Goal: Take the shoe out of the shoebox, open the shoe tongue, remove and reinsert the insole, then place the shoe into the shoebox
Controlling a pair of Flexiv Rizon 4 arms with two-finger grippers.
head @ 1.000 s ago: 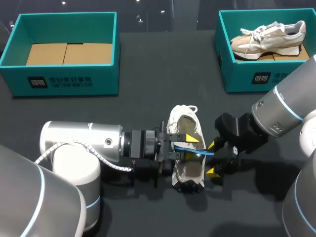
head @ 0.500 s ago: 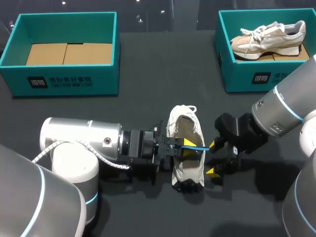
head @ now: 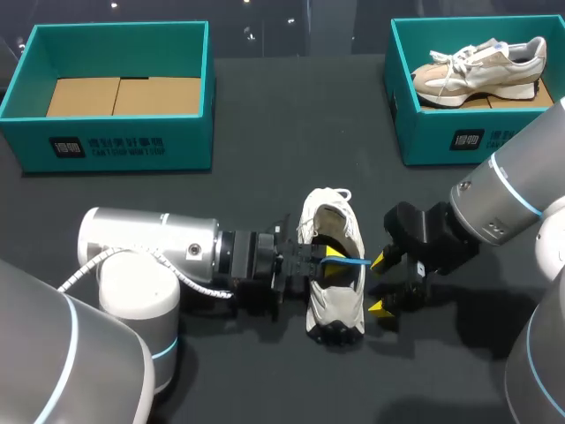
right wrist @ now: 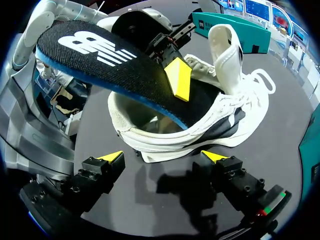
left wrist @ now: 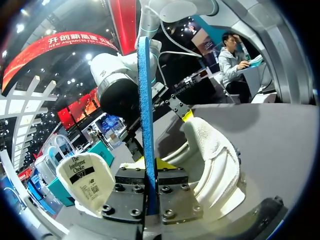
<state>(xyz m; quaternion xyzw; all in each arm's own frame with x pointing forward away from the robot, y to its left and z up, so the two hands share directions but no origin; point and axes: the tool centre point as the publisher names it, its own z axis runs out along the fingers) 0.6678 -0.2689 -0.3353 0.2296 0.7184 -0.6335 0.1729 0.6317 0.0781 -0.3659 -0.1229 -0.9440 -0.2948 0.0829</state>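
The white shoe [head: 334,296] is lying near the middle of the table. The left tool [head: 333,263] is pinching the black insole [right wrist: 115,65] over the shoe. The right tool [head: 380,283] is sitting wide open just beside it.

The left gripper [head: 331,259] is pinching the blue-edged insole [head: 354,261] edge-on over the white sneaker [head: 335,309]. The right gripper [head: 380,283] is hovering, fingers spread, just beside it. A second sneaker [head: 481,71] is lying in the far-right teal shoebox [head: 424,132].
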